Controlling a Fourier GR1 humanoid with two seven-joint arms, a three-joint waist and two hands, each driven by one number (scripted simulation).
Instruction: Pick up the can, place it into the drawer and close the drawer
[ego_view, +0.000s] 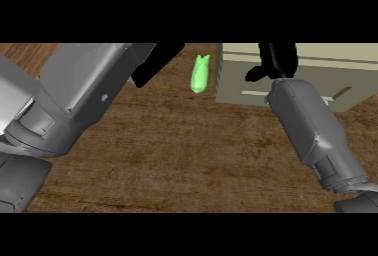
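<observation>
No can shows anywhere in the head view. A beige drawer unit (325, 62) stands at the upper right of the wooden counter, with a pale handle strip on its near face. My right hand (277, 61) hangs over the unit's left part at the end of the grey right forearm, and the view's top edge cuts it off. My left hand (156, 61) is at the upper middle-left, open with straight fingers and nothing in it, just left of a green object. Whether the drawer is open I cannot tell.
A slim bright green object (199, 74) lies on the counter (184, 155) between the two hands, close to the drawer unit's left edge. My large grey left forearm (74, 95) covers the counter's left side.
</observation>
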